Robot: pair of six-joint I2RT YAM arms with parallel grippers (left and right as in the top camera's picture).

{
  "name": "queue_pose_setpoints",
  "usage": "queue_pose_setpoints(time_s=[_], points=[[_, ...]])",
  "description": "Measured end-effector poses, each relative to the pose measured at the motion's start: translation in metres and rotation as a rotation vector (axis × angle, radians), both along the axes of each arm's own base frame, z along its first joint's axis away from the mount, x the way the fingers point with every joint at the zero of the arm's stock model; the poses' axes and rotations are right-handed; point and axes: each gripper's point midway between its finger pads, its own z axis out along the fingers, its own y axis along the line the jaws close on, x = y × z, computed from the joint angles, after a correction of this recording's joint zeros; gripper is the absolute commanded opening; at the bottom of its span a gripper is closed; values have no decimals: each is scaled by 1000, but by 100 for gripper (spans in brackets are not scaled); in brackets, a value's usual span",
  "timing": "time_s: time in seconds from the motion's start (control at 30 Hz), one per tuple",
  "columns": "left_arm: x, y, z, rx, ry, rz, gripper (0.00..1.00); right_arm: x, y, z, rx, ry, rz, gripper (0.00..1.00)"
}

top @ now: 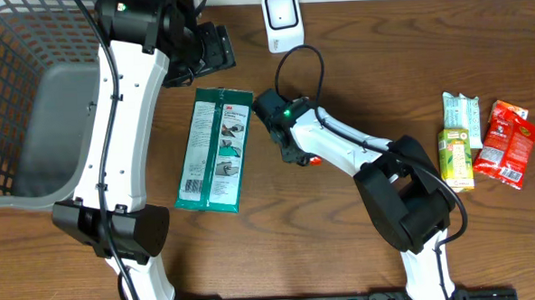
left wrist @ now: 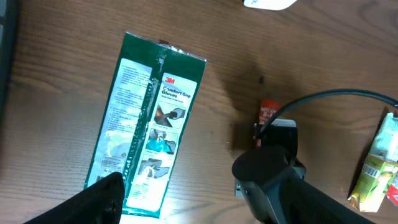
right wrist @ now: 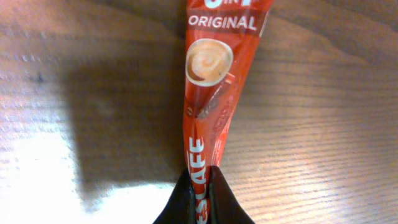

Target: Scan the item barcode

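Wooden counter [top: 354, 65]: your right tool [right wrist: 202, 196] pinches one slim red foil coffee sachet [right wrist: 208, 93], the rest lying flat beyond its tips. Your left tool [top: 216, 49] stands wide and empty near one green glove packet [top: 215, 150].

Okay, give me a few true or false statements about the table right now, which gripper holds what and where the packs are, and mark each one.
1. The right gripper is shut on the red coffee stick. True.
2. The left gripper holds the green glove pack. False: that gripper is open and holds nothing.
3. The white scanner stands at the table's far edge. True.
4. The glove pack sits inside the grey basket. False: it lies flat on the table beside the basket.
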Motion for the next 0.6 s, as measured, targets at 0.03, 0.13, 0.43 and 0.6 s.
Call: queue_pose_setpoints(time_s=[0.03,0.13,0.43,0.6], points=[[0,0,0,0,0,0,80,-2,-1,1,1,18,12,1],[0,0,0,0,0,0,80,-1,7,10,67,69,62,1],[0,0,0,0,0,0,80,10,-1,109,353,15,101,1],[0,0,0,-1,-1,0,80,9,-27,154,454,62,55,1]])
